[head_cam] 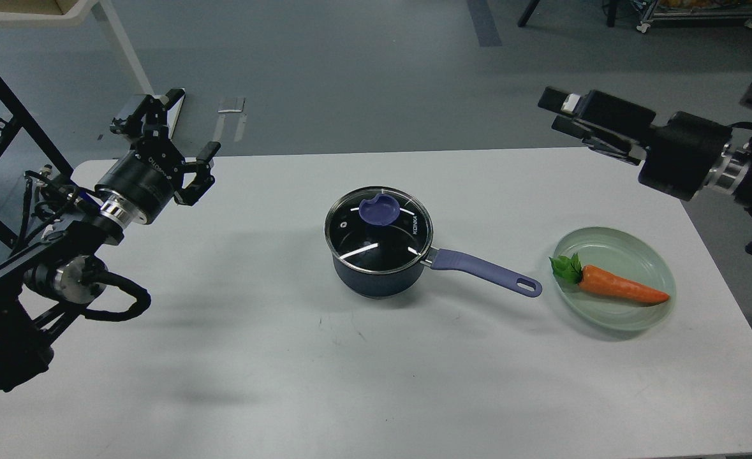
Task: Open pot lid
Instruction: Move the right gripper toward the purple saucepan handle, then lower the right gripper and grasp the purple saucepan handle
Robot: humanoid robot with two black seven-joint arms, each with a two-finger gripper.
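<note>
A dark blue pot (376,274) stands at the middle of the white table, its purple handle (484,271) pointing right. A glass lid (379,229) with a purple knob (377,210) lies flat on the pot. My left gripper (175,131) is open and empty above the table's far left corner, far from the pot. My right gripper (557,111) is raised above the table's far right edge, turned sideways and pointing left; its two fingers lie close together and hold nothing.
A pale green plate (659,271) with an orange carrot (615,287) sits right of the pot handle. A black frame (6,108) stands beyond the table's left end. The table's far edge (376,153) runs behind the pot.
</note>
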